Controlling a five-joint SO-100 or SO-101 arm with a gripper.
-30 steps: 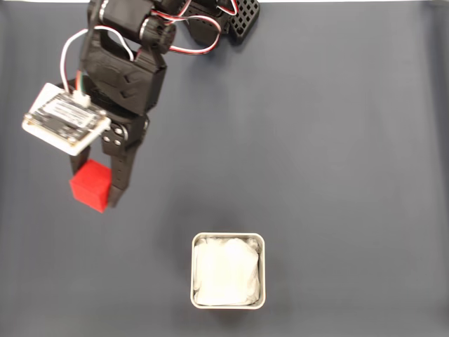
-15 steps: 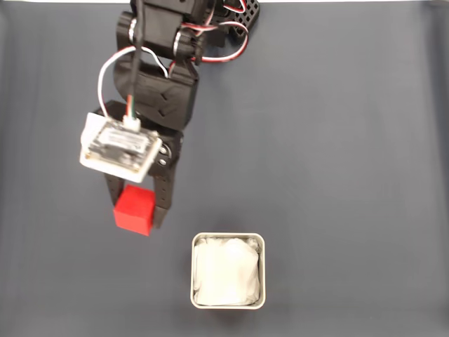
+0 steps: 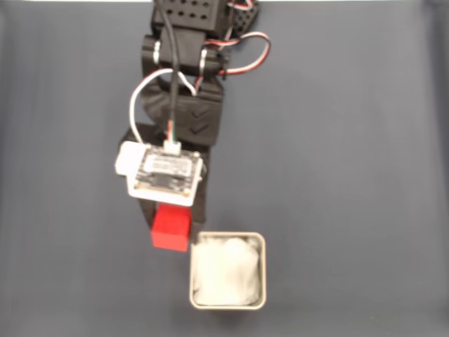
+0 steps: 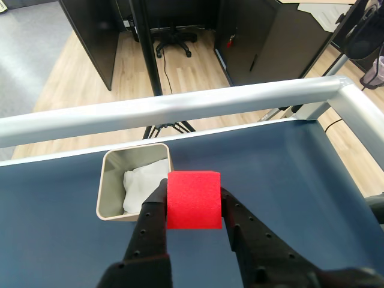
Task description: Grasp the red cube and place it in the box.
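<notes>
The red cube [image 3: 170, 229] [image 4: 192, 200] is clamped between my black gripper's fingers, lifted above the dark blue table. My gripper [image 3: 172, 232] [image 4: 192, 207] is shut on it. In the fixed view the cube hangs just left of the box's upper left corner. The box [image 3: 228, 303] [image 4: 109, 192] is a small square plastic bin with a pale rim and white lining inside. In the wrist view the box lies just beyond the cube, to its left.
The arm's base [image 3: 203, 14] sits at the top centre of the fixed view, and a white camera board [image 3: 163, 173] rides on the wrist. A silver rail [image 4: 180, 108] edges the table beyond the box, with the room's wood floor and dark furniture behind it.
The arm has swung right and down the fixed view carrying the red cube, from the far left of the table to the box's upper left corner.
</notes>
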